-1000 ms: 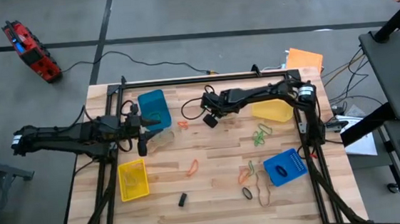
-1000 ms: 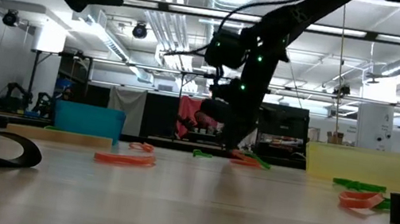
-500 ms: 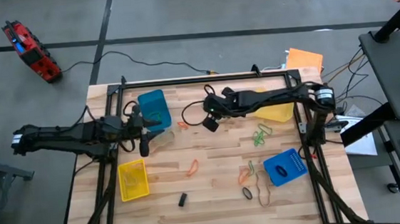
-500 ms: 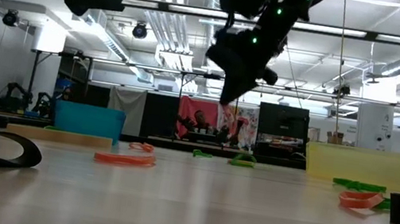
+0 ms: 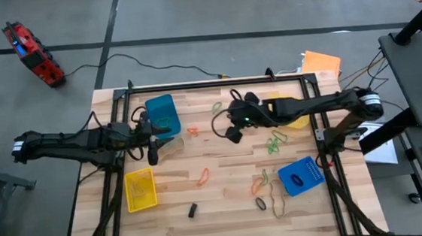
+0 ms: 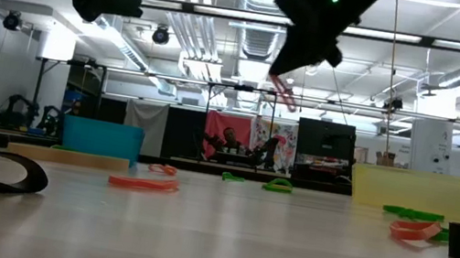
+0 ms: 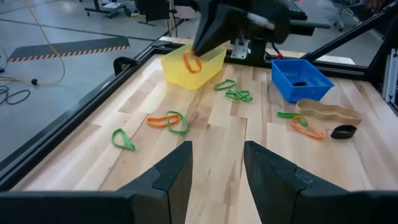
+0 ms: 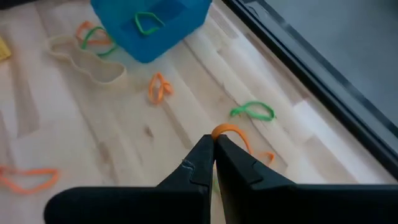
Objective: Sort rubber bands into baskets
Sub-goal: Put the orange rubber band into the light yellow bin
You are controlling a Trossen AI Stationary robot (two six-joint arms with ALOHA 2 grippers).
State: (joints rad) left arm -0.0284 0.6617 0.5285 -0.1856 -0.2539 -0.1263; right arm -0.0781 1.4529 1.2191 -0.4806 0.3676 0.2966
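Right gripper (image 8: 213, 142) raised over the table's middle toward the far edge, jaws pinching an orange rubber band (image 8: 231, 132) — only a thin edge of the loop is held. Left gripper (image 7: 216, 163) waits by the blue basket (image 5: 161, 113) near the far-left corner, jaws spread. Risk: band slips free in transit and drops short of the yellow basket (image 5: 289, 116) near the far-right corner.

A pale wooden-slat table (image 5: 225, 207) with a black frame along its edges fills the middle of the high view. Four baskets rest on it: a blue basket (image 5: 161, 114) at upper left, a yellow basket (image 5: 140, 190) at lower left, another yellow one (image 5: 292, 117) at upper right and a second blue one (image 5: 300, 176) at lower right (something dark lies inside). Loose rubber bands (image 5: 275, 141) in green, orange, tan and black are scattered across the middle and lower right, and a wide black rubber band lies near the bottom edge.
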